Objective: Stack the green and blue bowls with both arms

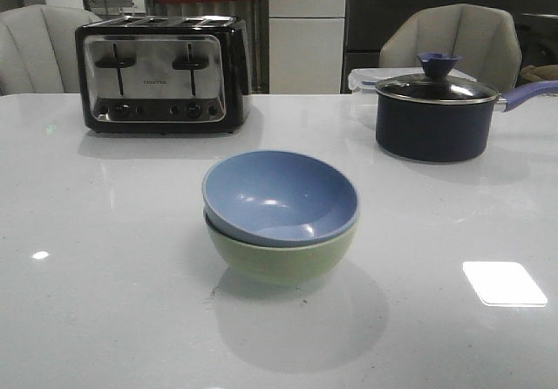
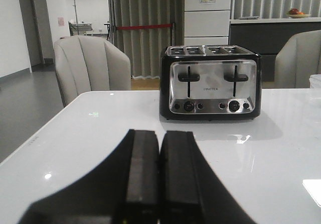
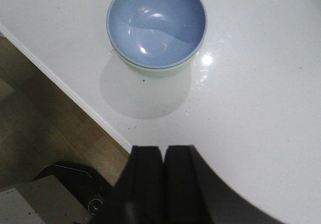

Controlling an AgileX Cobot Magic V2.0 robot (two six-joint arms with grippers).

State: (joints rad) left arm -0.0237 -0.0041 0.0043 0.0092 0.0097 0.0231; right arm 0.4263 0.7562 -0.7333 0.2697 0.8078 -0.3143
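The blue bowl (image 1: 281,195) sits inside the green bowl (image 1: 279,262) in the middle of the table (image 1: 96,276) — stacked. From the right claw (image 3: 164,176), pressed together, they lie at 12 o'clock — nearer it. The left claw (image 2: 159,176) is pressed together too, facing the toaster (image 2: 210,82).

Of your robot you see only the two grippers, each in its own wrist view, and nothing of the arms in the front view. Your left gripper (image 2: 159,179) has two flat black fingers (image 2: 142,174) with a matte surface and squared upper ends, standing side by side with only a thin dark line between them, and below they widen into a black curved body. Your right gripper (image 3: 164,184) looks the same: two black matte fingers (image 3: 146,179) with squared ends, a narrow seam between them, and a broad dark body spreading out under them.
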